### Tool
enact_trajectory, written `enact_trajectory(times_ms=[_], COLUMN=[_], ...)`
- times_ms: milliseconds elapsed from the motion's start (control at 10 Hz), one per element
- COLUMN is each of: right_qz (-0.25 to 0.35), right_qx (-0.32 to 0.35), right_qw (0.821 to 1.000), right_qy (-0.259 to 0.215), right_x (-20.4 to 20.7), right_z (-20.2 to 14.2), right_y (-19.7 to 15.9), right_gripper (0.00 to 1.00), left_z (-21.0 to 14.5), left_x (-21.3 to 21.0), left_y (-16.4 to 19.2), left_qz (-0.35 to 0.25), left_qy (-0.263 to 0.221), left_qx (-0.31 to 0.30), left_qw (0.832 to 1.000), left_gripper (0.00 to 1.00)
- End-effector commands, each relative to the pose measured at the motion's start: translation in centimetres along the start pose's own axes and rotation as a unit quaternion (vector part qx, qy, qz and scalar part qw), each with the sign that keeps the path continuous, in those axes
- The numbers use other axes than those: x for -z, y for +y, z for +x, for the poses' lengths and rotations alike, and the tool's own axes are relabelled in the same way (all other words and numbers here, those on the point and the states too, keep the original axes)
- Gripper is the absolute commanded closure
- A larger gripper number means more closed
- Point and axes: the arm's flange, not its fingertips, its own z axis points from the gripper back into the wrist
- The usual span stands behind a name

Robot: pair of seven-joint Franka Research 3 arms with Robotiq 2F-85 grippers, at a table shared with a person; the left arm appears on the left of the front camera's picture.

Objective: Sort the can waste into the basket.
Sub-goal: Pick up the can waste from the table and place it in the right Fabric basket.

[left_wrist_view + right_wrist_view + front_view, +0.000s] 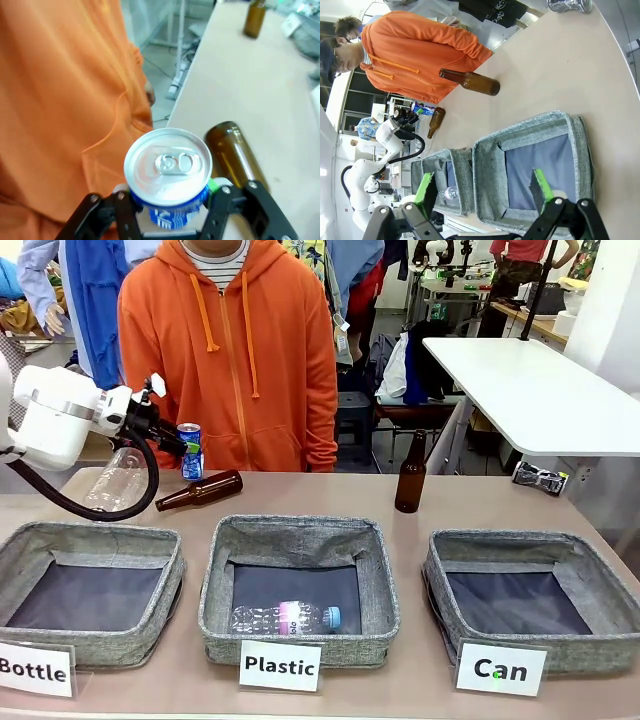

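Observation:
A blue can (190, 451) with a silver top (167, 162) is at the table's far left, in front of the person in the orange hoodie. My left gripper (172, 440) is shut on it, its fingers (220, 200) pressing both sides of the can's body. A crushed black can (540, 478) lies at the far right of the table, also seen as the crushed can (570, 5). The grey basket (455, 555) behind the "Can" card (500, 668) has only its dark bottom showing. My right gripper (482, 192) hangs open off to the right of this basket (490, 165).
A brown bottle (200, 490) lies beside the blue can and a clear plastic bottle (115, 480) lies left of it. Another brown bottle (410, 472) stands upright mid-table. The "Plastic" basket (215, 590) holds a clear bottle; the "Bottle" basket (170, 580) sits at the left.

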Motion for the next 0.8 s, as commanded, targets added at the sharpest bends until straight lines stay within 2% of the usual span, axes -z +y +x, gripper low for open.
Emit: enact_trajectory(times_ms=[0, 200, 400, 500, 600, 700], right_qz=[0.012, 0.012, 0.012, 0.012, 0.012, 0.012], right_qx=[-0.011, -0.011, -0.011, -0.011, -0.011, -0.011], right_qw=[1.000, 1.000, 1.000, 1.000, 1.000, 1.000], right_qy=[-0.009, -0.009, -0.009, -0.009, -0.009, -0.009], right_x=[0.1, 0.1, 0.1, 0.1, 0.1, 0.1], right_z=[0.4, 0.4, 0.4, 0.4, 0.4, 0.4], right_y=[-0.1, -0.1, -0.1, -0.1, -0.1, -0.1], right_gripper=[0.00, 0.00, 0.00, 0.00, 0.00, 0.00], left_z=[1.7, 4.5, 6.8, 7.0, 6.5, 5.6], left_x=[-4.6, -10.9, -17.5, -20.1, -22.6, -24.2], left_y=[-5.1, -10.8, -17.1, -19.9, -22.7, -24.6], left_qz=[-0.012, -0.009, -0.049, -0.103, -0.130, -0.121], left_qy=[-0.017, -0.027, -0.039, -0.018, -0.002, -0.011], left_qx=[0.037, 0.066, 0.126, 0.144, 0.155, 0.162], left_qw=[0.999, 0.997, 0.990, 0.984, 0.979, 0.979], left_gripper=[1.00, 1.00, 1.00, 1.00, 1.00, 1.00])
